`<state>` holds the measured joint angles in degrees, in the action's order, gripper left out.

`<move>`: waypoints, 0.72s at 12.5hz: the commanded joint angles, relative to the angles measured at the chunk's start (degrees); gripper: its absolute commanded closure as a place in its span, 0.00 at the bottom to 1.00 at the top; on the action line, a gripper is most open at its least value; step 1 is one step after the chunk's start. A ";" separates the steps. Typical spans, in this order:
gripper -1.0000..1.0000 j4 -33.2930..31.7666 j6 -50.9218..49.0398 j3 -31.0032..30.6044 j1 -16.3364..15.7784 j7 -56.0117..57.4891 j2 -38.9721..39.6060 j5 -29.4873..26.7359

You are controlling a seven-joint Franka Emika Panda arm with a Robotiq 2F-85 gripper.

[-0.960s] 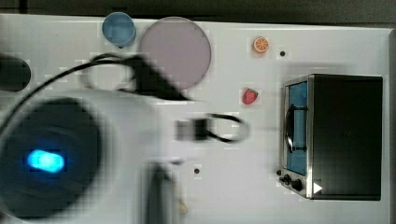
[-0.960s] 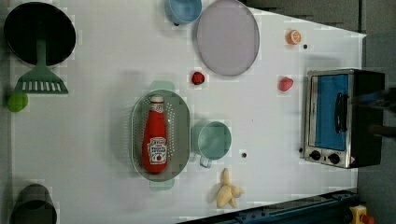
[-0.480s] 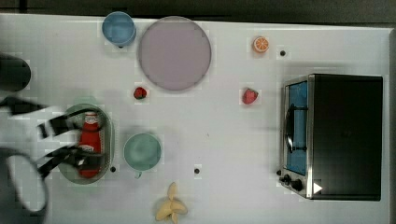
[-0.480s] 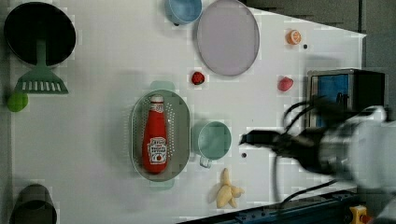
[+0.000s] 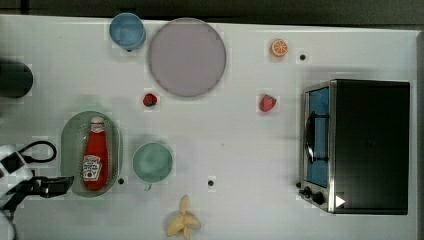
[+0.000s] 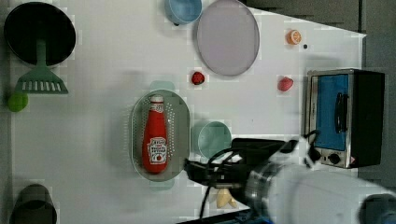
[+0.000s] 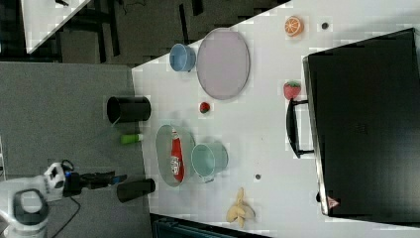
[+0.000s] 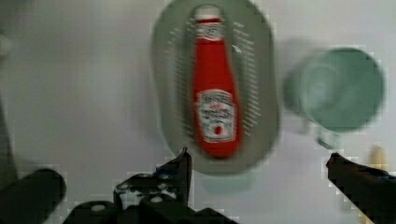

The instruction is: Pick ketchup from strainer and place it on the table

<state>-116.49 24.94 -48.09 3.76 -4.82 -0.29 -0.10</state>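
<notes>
The red ketchup (image 5: 95, 156) bottle lies lengthwise in the pale green strainer (image 5: 67, 150) on the white table (image 5: 240, 140), white cap toward the lilac plate. My gripper (image 5: 66, 184) hovers by the strainer's end where the bottle's base rests, at the top view's left edge. In the wrist view the ketchup (image 8: 215, 88) and strainer (image 8: 264, 98) lie just ahead of my gripper (image 8: 258, 157), whose dark fingertips (image 8: 184, 156) stand wide apart and open, holding nothing. The left view shows the gripper (image 6: 189, 168) beside the strainer (image 6: 183, 130) and ketchup (image 6: 155, 140).
A green cup (image 5: 152, 162) stands right beside the strainer, a banana (image 5: 184, 222) near the table's front edge. A toaster oven (image 5: 360, 145) fills the top view's right. A lilac plate (image 5: 186, 56), blue cup (image 5: 127, 30), two strawberries (image 5: 150, 100) and a black cup (image 5: 15, 77) stand farther off.
My arm swept from over the middle of the table to the strainer's end. The gripper stayed open. The ketchup and strainer have not moved.
</notes>
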 commanded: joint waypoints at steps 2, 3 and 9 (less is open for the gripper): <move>0.00 -10.31 14.46 -0.33 1.17 -2.29 5.15 1.49; 0.00 -12.30 18.47 -0.23 1.17 -2.29 6.55 3.48; 0.00 -15.47 31.11 0.98 1.16 -2.41 18.31 13.69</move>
<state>-133.73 55.51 -46.50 4.65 -4.92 17.67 13.40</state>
